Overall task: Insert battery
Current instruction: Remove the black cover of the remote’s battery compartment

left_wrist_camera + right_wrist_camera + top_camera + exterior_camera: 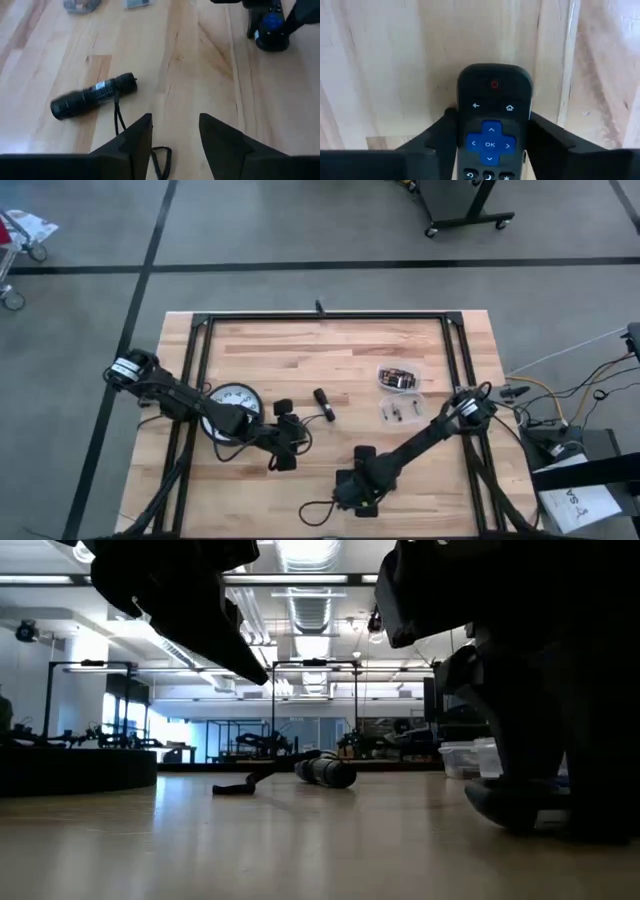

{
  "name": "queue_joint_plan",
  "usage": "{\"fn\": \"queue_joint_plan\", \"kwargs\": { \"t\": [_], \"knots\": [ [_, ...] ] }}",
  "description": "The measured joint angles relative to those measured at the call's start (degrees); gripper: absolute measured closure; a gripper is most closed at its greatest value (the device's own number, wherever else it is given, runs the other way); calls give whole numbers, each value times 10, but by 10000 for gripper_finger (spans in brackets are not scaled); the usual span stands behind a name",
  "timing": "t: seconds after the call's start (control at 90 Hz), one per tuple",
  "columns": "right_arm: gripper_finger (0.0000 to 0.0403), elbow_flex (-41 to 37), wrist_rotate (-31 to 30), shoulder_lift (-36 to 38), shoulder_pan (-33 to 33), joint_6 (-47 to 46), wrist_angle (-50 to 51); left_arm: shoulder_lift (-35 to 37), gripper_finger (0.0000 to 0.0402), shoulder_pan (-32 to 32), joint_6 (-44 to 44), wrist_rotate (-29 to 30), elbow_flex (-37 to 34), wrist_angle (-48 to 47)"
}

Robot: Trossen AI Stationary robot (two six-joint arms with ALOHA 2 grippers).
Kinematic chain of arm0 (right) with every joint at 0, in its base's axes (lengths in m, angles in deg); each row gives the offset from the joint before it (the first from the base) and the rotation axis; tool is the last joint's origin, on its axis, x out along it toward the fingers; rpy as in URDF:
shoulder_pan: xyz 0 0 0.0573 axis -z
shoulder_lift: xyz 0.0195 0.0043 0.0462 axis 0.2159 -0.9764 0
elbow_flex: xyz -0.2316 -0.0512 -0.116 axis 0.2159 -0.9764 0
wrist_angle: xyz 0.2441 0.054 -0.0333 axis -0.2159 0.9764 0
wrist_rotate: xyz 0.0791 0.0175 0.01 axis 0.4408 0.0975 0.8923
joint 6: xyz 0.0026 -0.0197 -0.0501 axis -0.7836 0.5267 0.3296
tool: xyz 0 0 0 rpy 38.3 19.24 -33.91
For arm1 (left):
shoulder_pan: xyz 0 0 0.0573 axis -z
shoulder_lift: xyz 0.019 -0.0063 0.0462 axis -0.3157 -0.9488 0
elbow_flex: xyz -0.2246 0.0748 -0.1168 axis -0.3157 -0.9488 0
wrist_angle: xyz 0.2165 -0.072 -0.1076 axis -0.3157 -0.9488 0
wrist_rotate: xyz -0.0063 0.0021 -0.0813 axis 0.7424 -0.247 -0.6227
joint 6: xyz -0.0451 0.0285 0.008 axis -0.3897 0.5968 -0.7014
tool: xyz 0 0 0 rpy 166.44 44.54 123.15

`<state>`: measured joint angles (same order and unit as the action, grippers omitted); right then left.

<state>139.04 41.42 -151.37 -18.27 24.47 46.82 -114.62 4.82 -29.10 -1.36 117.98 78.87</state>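
A large, bright workshop with grey flooring and black floor tape surrounds a pale butcher-block table (300, 370) edged by a black metal frame (325, 317). Across the table, the room's ceiling lights and distant benches show in the low view. Two dark arms reach in over the wood. The left arm stretches from the table's left side across a round white clock (231, 402) lying face up, and its left gripper (175, 136) hangs just above the boards near the table's centre, fingers released with a clear gap between them and nothing inside. Just beyond those fingers lies a black flashlight (93, 95) on its side, its thin wrist cord (120, 117) trailing along the wood toward the gripper. The right arm comes in from the right edge and bends down toward the front of the table, where the right gripper (492, 137) is clenched around a black remote control (494, 120), one finger on each long side; the remote faces up, showing a blue direction pad with an OK key and a red power button. Farther back, near the right side, sit two small clear plastic containers (398, 377) holding small parts that I cannot make out.
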Motion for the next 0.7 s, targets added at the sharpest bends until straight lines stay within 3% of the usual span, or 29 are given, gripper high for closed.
{"fn": "queue_joint_plan", "kwargs": {
  "t": [0.222,0.533,0.7],
  "knots": [
    [243,7,-8,16,0,-41,1,0,271,13,102,-5,-68,187],
    [243,34,-175,111,-2,-67,-10,-13,283,26,141,-82,-252,632],
    [243,67,-237,143,4,-58,-25,-50,278,26,171,-97,-267,736]
  ]
}}
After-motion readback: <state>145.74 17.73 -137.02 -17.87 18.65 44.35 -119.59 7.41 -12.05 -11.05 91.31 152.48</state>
